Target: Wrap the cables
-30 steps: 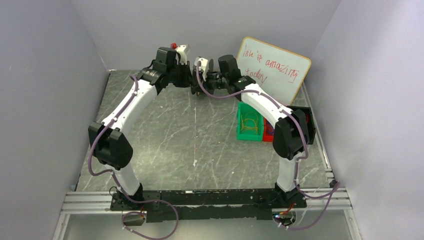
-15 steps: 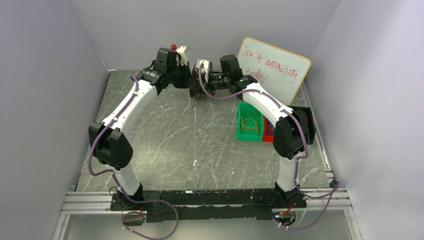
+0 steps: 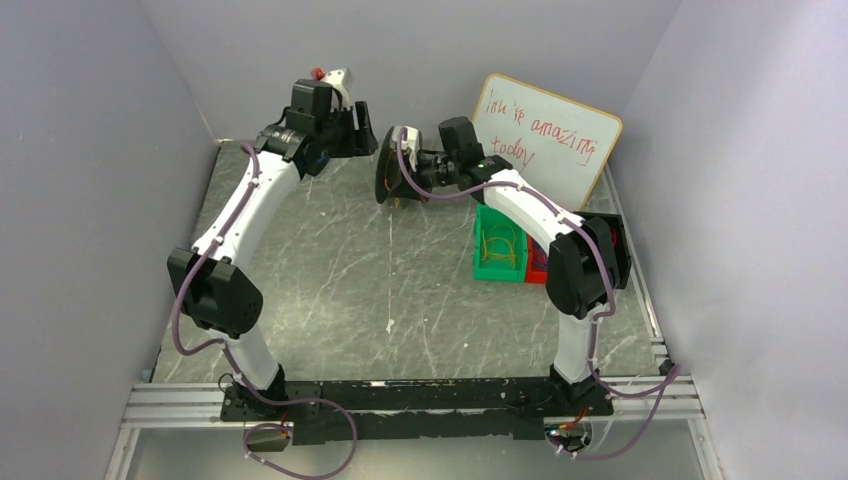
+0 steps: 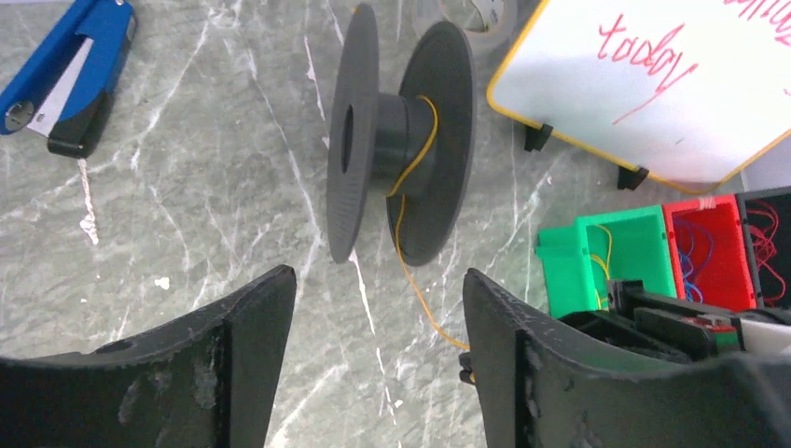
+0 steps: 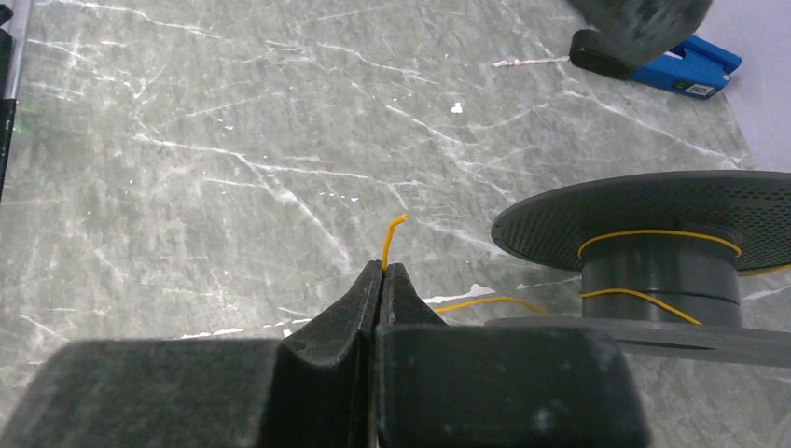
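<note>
- Right end effector [image 5: 382,273]: pressed together, pinching the free end of the cable [image 5: 390,238].
- The cable runs to the black spool [image 4: 401,140] at frame centre and is wound loosely on its hub.
- Left end effector [image 4: 378,280]: spread, holding nothing.
- Green bin [image 4: 560,254], right of frame on the worktop [image 4: 187,187]: yellow wire loops.
- Red bin [image 4: 700,207], touching the green one: blue wires.

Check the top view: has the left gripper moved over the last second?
Yes. The left gripper has shifted left and toward the back wall, farther from the whiteboard.
</note>
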Controlling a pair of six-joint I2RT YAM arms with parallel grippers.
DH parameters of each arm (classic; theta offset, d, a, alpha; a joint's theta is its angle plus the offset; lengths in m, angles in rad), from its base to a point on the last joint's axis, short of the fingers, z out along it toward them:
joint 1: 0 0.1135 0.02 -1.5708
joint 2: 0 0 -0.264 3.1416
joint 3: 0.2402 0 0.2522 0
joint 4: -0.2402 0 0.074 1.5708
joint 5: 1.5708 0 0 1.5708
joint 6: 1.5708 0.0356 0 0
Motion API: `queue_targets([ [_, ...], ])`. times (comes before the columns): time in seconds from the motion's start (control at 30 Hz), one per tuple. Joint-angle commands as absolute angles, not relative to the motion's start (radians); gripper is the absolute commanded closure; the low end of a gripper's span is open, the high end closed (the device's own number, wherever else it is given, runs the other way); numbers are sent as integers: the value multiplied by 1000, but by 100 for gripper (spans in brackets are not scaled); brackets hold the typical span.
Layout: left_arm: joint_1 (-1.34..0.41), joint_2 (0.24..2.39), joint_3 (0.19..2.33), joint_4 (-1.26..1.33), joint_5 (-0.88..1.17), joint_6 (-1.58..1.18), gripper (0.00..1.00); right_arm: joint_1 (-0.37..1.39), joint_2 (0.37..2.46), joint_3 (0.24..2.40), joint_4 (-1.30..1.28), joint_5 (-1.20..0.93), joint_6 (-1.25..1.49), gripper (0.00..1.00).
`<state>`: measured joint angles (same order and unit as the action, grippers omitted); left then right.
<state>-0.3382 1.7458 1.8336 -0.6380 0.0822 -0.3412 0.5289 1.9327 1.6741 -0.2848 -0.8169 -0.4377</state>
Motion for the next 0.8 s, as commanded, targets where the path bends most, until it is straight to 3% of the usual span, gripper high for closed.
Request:
queue_targets([
  [0.0,-313,1727,1835,-567,135,-315,23,517,1917,1666,-258,-824,-409,100],
  [0.37,-281,1857,1771,-394,361,-236,34,436,1879,1629,-136,-883,-228,100],
  [0.57,-306,1923,1808,-428,292,-166,44,423,1868,1627,-91,-920,-165,100],
  [0.77,-340,1894,1726,-395,200,-110,62,422,1866,1633,-30,-962,-65,100],
])
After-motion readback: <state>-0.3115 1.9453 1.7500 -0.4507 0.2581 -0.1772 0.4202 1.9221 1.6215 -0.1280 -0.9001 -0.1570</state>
